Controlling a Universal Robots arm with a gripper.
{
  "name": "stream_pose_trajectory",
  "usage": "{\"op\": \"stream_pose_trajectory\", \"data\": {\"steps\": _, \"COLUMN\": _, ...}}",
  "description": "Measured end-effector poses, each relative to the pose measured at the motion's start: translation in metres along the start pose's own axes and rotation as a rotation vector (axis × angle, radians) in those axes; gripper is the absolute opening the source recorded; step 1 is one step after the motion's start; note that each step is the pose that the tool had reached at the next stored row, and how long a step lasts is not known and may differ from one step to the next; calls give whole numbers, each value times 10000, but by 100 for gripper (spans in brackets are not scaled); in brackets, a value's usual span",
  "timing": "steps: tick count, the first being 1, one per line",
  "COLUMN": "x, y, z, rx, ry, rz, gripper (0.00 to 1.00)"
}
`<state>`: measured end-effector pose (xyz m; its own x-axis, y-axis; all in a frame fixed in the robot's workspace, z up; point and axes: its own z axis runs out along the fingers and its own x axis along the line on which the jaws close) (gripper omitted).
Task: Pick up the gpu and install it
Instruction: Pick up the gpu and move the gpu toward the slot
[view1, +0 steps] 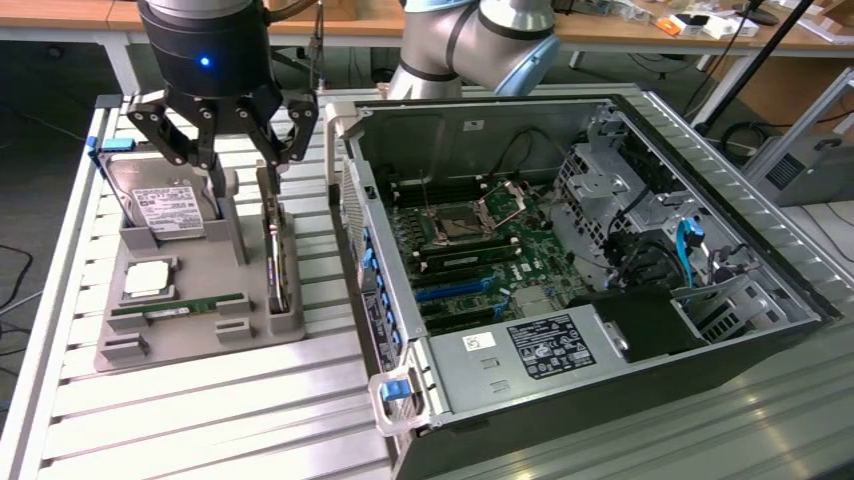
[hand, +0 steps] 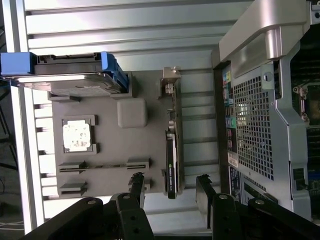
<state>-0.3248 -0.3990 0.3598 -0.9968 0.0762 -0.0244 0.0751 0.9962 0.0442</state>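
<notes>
The black robotic gripper (view1: 243, 160) is hanging over the far end of a flat grey plastic parts fixture (view1: 200, 330), which is lying on a ribbed aluminium table (view1: 200, 420). In the exterior view the fixture is sitting at 9 o'clock from a large open grey metal computer case (view1: 441, 125).

The gpu (view1: 275, 260), a thin dark card with a silvery metal end bracket, is standing on 1 long edge in a slot along the fixture's side nearest the case. It is not yet lifted.

In the wrist view the gripper (hand: 171, 192) is released. Its 2 black fingers (hand: 137, 187) are standing spread, 1 on each side of the gpu (hand: 171, 155), with a gap showing between each finger and the card's end.

On the fixture, at 9 o'clock from the gpu in the exterior view, a boxy silver hard drive with a white label (view1: 167, 210) is leaning in its cradle. A square silver processor chip (view1: 147, 280) and a slim green memory stick (view1: 180, 308) are lying towards 7 o'clock.
</notes>
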Motion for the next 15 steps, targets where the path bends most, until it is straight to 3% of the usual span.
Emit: {"op": "stream_pose_trajectory", "data": {"steps": 15, "x": 2, "y": -3, "z": 66, "rx": 0, "ry": 0, "rz": 1, "gripper": 54}}
